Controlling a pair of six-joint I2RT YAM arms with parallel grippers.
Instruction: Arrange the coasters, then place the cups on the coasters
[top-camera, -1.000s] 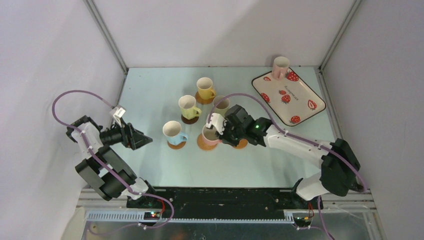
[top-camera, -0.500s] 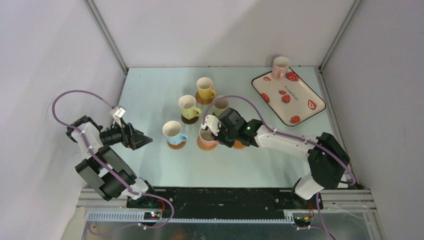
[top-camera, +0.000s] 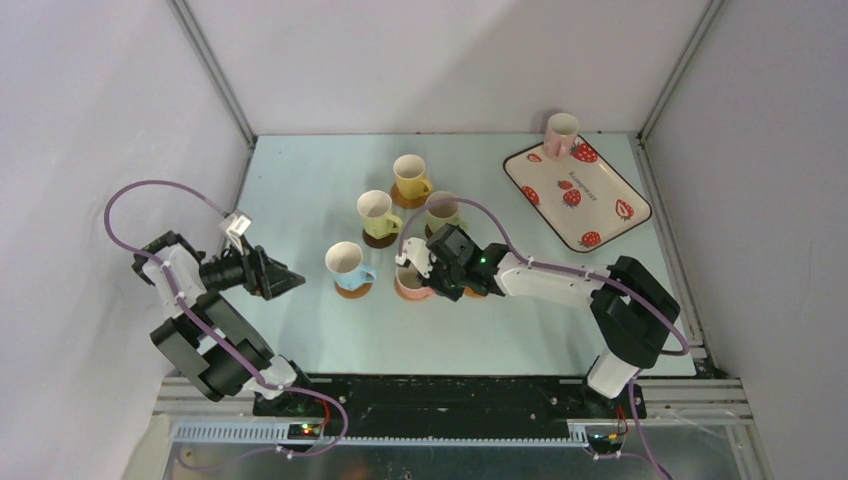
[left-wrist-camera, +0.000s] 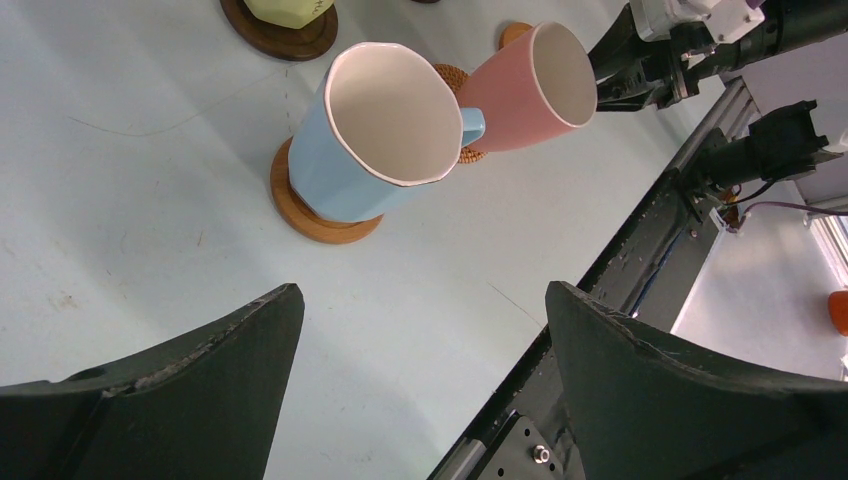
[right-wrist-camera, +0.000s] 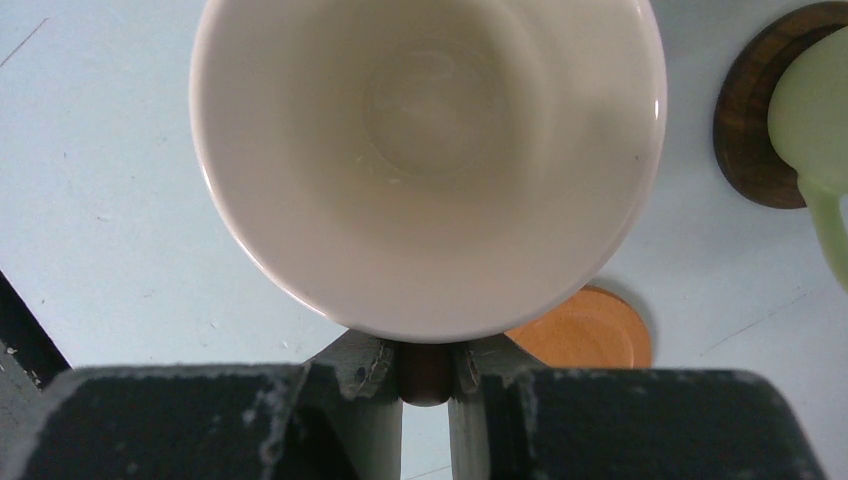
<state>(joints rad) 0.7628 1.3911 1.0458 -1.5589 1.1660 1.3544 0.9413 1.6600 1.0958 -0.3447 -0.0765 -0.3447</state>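
- Top view: clamps the right gripper (top-camera: 424, 266) on the handle side of the pink cup (top-camera: 411, 283), arm reaching in from the right across the bench (top-camera: 300, 170).
- Holds that cup over an orange coaster (top-camera: 399, 293) in the near middle; cannot tell whether cup and coaster touch.
- Holds the left gripper (top-camera: 293, 283) at the left, jaws apart and empty, near the blue cup (top-camera: 344, 259) but clear of it.
- Shows the blue cup standing on a tan coaster (top-camera: 353, 291), a green cup (top-camera: 376, 212) on a dark coaster (top-camera: 381, 240), the yellow cup (top-camera: 409, 174) furthest back, and a second green cup (top-camera: 441, 211) just behind the right gripper.
- Shows a second pink cup (top-camera: 560, 133) at the far corner of the tray (top-camera: 600, 205), well apart from the rest.
- Left wrist view: frames two dark fingers (left-wrist-camera: 190, 400) spread wide with only bench between.
- Puts the blue cup upright on the tan coaster straight ahead, with the pink cup just behind it, tilted, mouth turned to the right, base by the orange coaster.
- Catches a bare coaster (left-wrist-camera: 514, 34) beyond the pink cup, and the right gripper at that cup's right.
- Right wrist view: fills with the white inside of the pink cup, its handle pinched between the two fingers at the bottom edge.
- Shows part of an orange disc (right-wrist-camera: 585, 335) under the rim at lower right, and the dark coaster with the green cup at the right edge.
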